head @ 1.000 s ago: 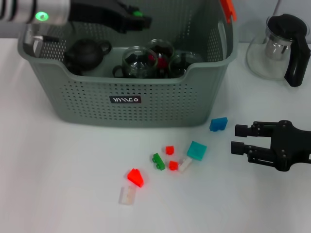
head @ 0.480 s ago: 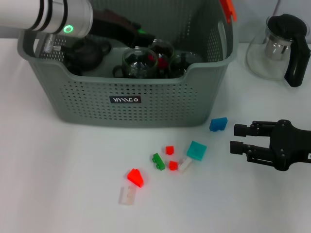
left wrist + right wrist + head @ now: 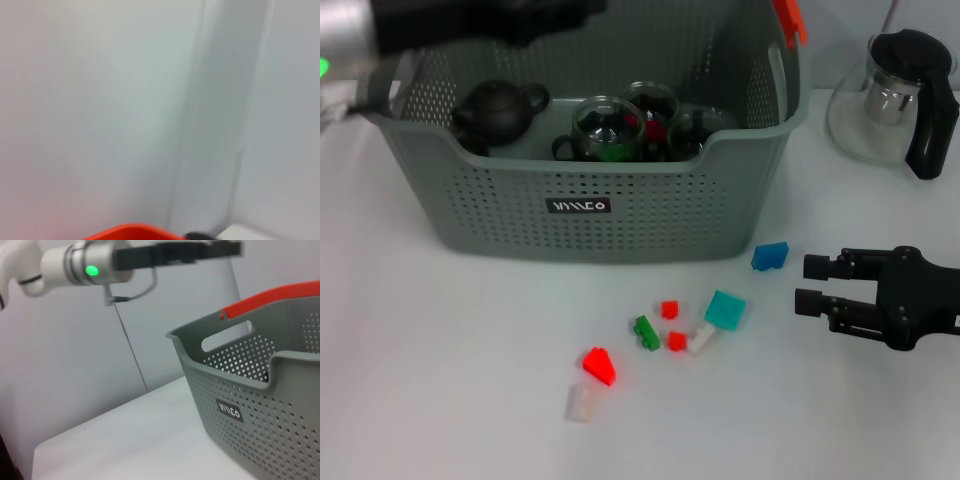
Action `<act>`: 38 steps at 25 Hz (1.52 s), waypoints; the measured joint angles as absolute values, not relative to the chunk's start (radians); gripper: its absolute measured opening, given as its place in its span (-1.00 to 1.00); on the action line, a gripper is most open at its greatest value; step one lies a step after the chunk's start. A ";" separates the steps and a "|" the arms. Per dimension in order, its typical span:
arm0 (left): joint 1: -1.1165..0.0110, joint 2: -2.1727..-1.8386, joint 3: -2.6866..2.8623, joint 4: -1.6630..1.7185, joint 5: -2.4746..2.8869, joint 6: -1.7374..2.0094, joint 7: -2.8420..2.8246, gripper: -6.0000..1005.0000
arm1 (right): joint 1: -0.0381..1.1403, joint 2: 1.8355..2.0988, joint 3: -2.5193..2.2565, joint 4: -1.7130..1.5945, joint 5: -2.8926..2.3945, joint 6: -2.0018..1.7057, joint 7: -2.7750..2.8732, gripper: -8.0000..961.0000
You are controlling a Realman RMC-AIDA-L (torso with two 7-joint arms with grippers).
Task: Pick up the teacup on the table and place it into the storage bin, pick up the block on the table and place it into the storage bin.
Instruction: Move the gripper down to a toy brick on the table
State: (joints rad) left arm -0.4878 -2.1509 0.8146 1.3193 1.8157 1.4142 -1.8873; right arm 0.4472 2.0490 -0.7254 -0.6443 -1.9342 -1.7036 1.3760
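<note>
While the left end effector (image 3: pixel 555 12) is hanging high over the back of the storage bin (image 3: pixel 582 205), blurred and dark against the bin's far wall, I cannot tell whether its fingers are apart or together. Its white forearm with a green light is reaching in from the worktop's left edge. The bin is sitting toward the back of the white worktop (image 3: pixel 440 380), its black label facing forward and an orange handle top (image 3: pixel 789 20) showing at its right rear. Inside it a dark teapot (image 3: pixel 500 108) is lying at the left end, and glass teacups (image 3: pixel 608 128) are crowding together near the middle.

In front of the bin, small blocks are lying scattered on the worktop: a blue block (image 3: pixel 770 256) just off the bin's front right corner, a teal block (image 3: pixel 725 310), two small red ones (image 3: pixel 669 309), a green one (image 3: pixel 646 332), a bigger red block (image 3: pixel 599 366) and a pale one (image 3: pixel 580 402) touching it.

The right end effector (image 3: pixel 809 284) is holding still well above the worktop near its right edge, its two black fingers spread apart and empty, pointing toward the blue block but clear of it. A glass pitcher with a black handle (image 3: pixel 890 98) is standing at the back right corner.
</note>
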 joint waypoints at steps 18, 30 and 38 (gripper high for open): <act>-0.300 -2.175 0.499 0.767 2.143 1.851 -1.065 0.31 | 0.458 2.050 -0.725 -0.636 -1.932 -1.710 1.385 0.12; -0.366 -2.170 0.612 0.646 2.256 1.612 -0.968 0.31 | 0.460 2.053 -0.726 -0.637 -1.933 -1.706 1.385 0.12; -0.370 -2.171 0.618 0.638 2.257 1.541 -0.896 0.31 | 0.460 2.052 -0.726 -0.636 -1.933 -1.705 1.380 0.12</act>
